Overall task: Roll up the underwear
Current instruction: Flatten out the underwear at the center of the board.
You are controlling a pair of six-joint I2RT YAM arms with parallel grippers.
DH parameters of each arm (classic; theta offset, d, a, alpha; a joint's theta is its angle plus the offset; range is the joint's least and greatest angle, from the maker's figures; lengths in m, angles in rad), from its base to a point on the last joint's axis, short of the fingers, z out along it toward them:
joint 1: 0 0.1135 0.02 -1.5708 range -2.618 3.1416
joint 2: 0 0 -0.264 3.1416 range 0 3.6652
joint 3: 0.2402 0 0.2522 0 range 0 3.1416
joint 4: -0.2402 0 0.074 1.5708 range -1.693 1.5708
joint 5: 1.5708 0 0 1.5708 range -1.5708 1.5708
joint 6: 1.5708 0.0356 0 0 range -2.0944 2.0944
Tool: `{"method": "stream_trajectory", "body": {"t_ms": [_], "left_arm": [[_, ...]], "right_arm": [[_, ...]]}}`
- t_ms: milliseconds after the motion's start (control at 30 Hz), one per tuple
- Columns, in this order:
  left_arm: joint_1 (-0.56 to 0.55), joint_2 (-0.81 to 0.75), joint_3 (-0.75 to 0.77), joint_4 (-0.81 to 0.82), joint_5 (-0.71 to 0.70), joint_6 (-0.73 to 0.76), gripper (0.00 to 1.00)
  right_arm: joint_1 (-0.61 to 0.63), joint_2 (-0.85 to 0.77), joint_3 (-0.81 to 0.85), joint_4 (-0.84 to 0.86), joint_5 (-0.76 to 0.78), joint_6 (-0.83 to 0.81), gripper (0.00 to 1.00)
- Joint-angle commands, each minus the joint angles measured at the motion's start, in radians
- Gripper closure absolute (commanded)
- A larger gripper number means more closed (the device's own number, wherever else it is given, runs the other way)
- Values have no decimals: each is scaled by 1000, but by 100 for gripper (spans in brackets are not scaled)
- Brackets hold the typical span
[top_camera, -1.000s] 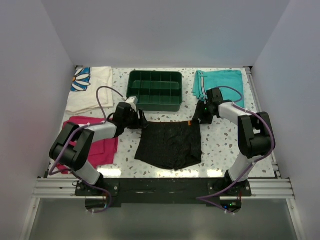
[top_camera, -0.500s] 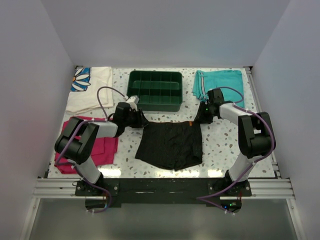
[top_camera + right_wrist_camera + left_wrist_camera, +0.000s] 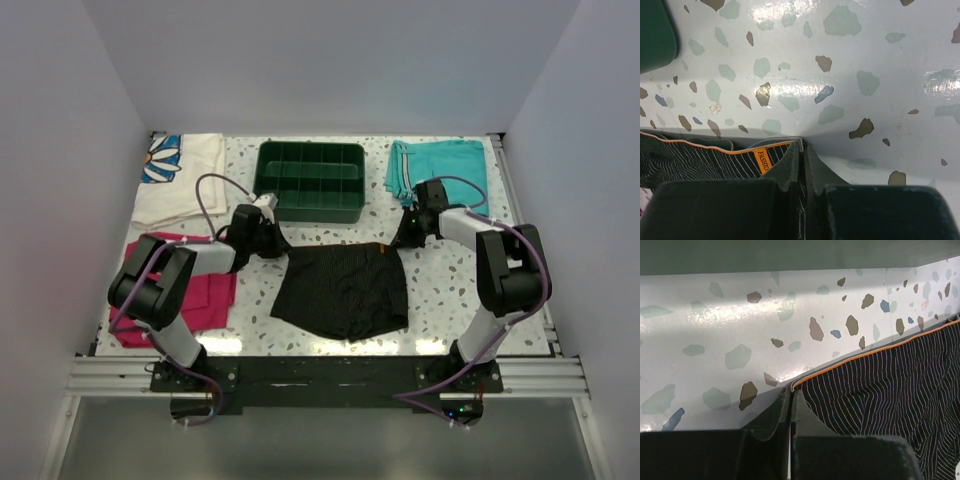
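Observation:
The underwear (image 3: 342,290), black with fine stripes and an orange-edged waistband, lies flat in the middle of the table. My left gripper (image 3: 281,247) is shut on its far-left waistband corner; in the left wrist view the striped cloth (image 3: 890,385) runs between the closed jaws of that gripper (image 3: 790,391). My right gripper (image 3: 398,242) is shut on the far-right corner. In the right wrist view the orange tag (image 3: 761,160) sits just left of that gripper (image 3: 803,148), with cloth pinched between the jaws.
A dark green divided tray (image 3: 311,180) stands just beyond the underwear. Teal shorts (image 3: 440,166) lie at the far right, a magenta folded cloth (image 3: 205,292) at the left, and a white flowered cloth (image 3: 180,175) at the far left.
Both grippers have closed on the waistband corners. The far edge of the underwear looks much as it did before.

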Motion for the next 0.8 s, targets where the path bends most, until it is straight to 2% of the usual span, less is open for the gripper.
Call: {"method": "stream_trajectory", "body": {"t_ms": [0,67,233,433,533,633,767], "left_arm": [[1,-88,44,-86,-35,13,100],[1,-134,48,-120,-54,12,100],[1,-333,97,-278,-87,27,100],[-2,-596,120,-467,-61,21,100],[-19,-709,128,-548,-50,3,100],[-63,-811,143,-623,-83,-43,100],[-206,-923,166,-704,-194,-129,100]], "right_arm": [[-1,-78,-16,-24,-13,-26,100],[-1,-127,-25,-38,-22,-34,100],[-1,-370,-44,-116,-65,-43,100],[7,-679,-44,-216,-207,-12,100],[51,-760,-36,-275,-272,-5,100],[149,-835,-2,-353,-255,-23,100],[240,-931,16,-369,-287,12,100]]}}
